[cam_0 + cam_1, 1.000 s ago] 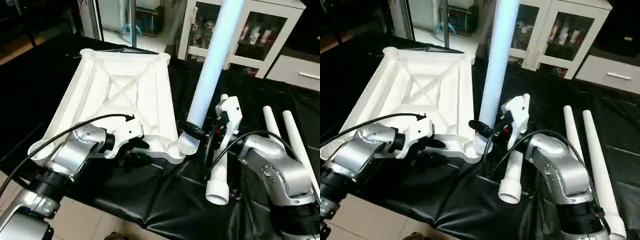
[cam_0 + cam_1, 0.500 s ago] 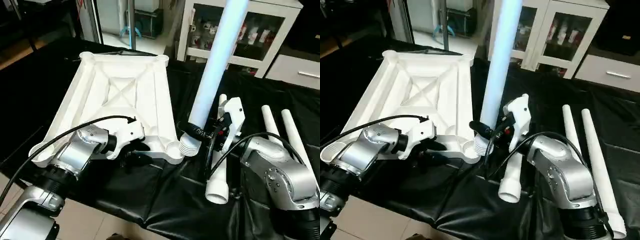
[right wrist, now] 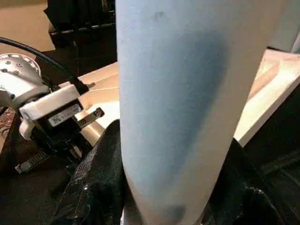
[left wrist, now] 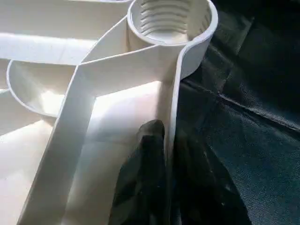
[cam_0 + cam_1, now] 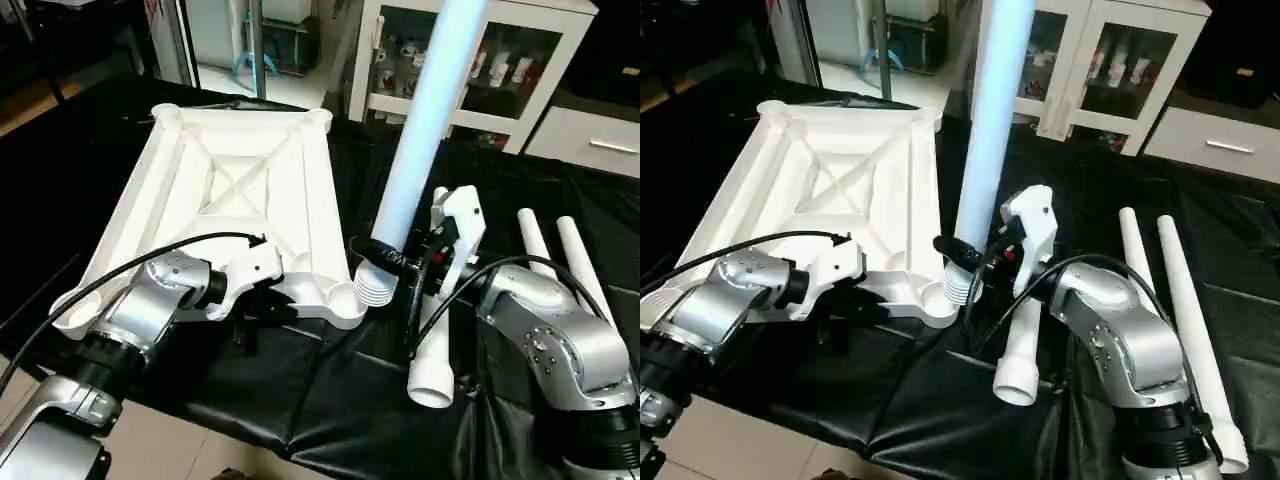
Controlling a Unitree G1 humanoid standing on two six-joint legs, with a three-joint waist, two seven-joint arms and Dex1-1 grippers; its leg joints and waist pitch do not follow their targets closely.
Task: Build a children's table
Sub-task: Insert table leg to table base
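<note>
The white tabletop (image 5: 230, 180) lies upside down on the black cover, its X-ribs facing up. My left gripper (image 5: 262, 303) is at its near edge, and its two black fingers (image 4: 143, 178) are shut on the rim wall (image 4: 171, 103), one each side, just short of the threaded corner socket (image 4: 171, 18). My right gripper (image 5: 388, 262) is shut on a white leg (image 5: 420, 130) that stands nearly upright. The leg's ribbed lower end (image 5: 372, 288) hangs right beside that near-right socket (image 5: 345, 297). In the right wrist view the leg (image 3: 183, 108) sits between the dark fingers (image 3: 96, 187).
Another leg (image 5: 432, 360) lies under my right forearm, open end toward me. Two more legs (image 5: 535, 240) (image 5: 582, 262) lie side by side at the right. The black-covered work table (image 5: 300, 390) ends close to me. A white glass-door cabinet (image 5: 480, 60) stands behind.
My left gripper's fingers have closed onto the tabletop's near rim. The upright leg in my right gripper has stayed put beside the corner socket.
</note>
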